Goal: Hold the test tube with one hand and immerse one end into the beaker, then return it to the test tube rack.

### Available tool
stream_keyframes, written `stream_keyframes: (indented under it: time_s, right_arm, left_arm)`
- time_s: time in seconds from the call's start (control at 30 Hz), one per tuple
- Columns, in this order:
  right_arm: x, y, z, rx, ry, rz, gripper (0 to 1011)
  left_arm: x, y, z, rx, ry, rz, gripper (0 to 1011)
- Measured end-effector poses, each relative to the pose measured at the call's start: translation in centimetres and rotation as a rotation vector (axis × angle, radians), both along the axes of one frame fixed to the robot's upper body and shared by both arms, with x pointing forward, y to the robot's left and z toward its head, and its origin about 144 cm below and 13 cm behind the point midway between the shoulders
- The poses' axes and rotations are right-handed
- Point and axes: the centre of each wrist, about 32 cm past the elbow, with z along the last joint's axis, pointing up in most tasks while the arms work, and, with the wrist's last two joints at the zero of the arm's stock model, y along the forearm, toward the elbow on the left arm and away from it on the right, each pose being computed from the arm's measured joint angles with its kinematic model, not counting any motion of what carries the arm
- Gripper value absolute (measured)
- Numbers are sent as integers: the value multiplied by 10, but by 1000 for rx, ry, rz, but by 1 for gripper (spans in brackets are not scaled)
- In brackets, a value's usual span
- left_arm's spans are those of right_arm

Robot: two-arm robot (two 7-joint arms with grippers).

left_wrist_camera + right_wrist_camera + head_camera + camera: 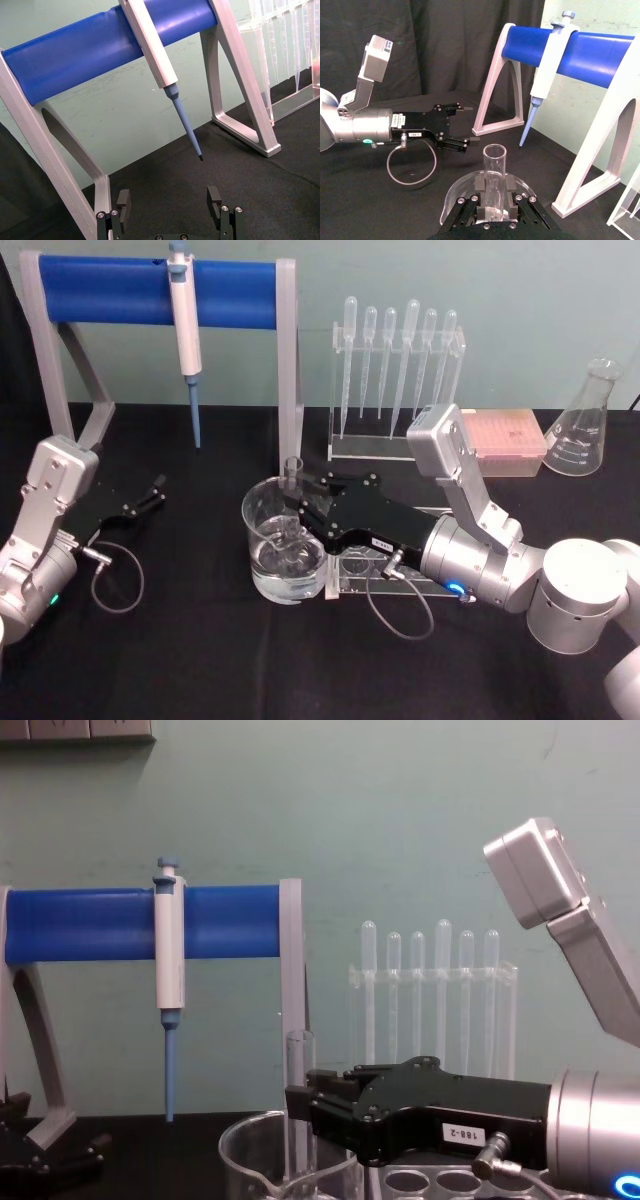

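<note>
- The right gripper (297,498), a black two-finger one on a silver cylindrical wrist, is clamped snug on a long clear glass test tube (293,472) with a flared open rim. The right wrist view shows a finger pad (480,183) pressed against each side of the glass.
- The tube stands upright, open end up. Its lower part drops inside a wide clear glass beaker (252,530) (rolled rim, pour spout), which sits around the middle of the black tabletop (200,660).
- From the chest view the tube runs down past the beaker's rim, and the fingers grip it just above that rim.
- There's a shallow layer of clear liquid in the bottom of the beaker. I honestly can't tell if the tube's round end is touching it.
- A clear plastic test tube rack (345,578) with round holes sits just beside the beaker on its right, under the body of the right gripper.
- The left gripper (152,492), the same black type, sits low near the tabletop's left edge with its jaws spread wide and nothing between them.
- Along the far edge, from left to right:
  - a grey stand with a fat blue bar (120,290), with a white-and-blue pipettor (185,330) hanging off it
  - a clear rack of thin frosted pipettes (395,390)
  - a pink tip box (505,440)
  - a conical glass flask (582,430) toward the far right corner
</note>
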Motion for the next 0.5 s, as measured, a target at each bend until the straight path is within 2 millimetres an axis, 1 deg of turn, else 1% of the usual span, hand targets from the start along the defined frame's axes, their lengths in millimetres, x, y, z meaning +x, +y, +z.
stream_keyframes:
  time_s: [0.5]
  right_arm:
    - [0,0,0,0,0,0,241]
  left_arm:
    - [0,0,0,0,0,0,1000]
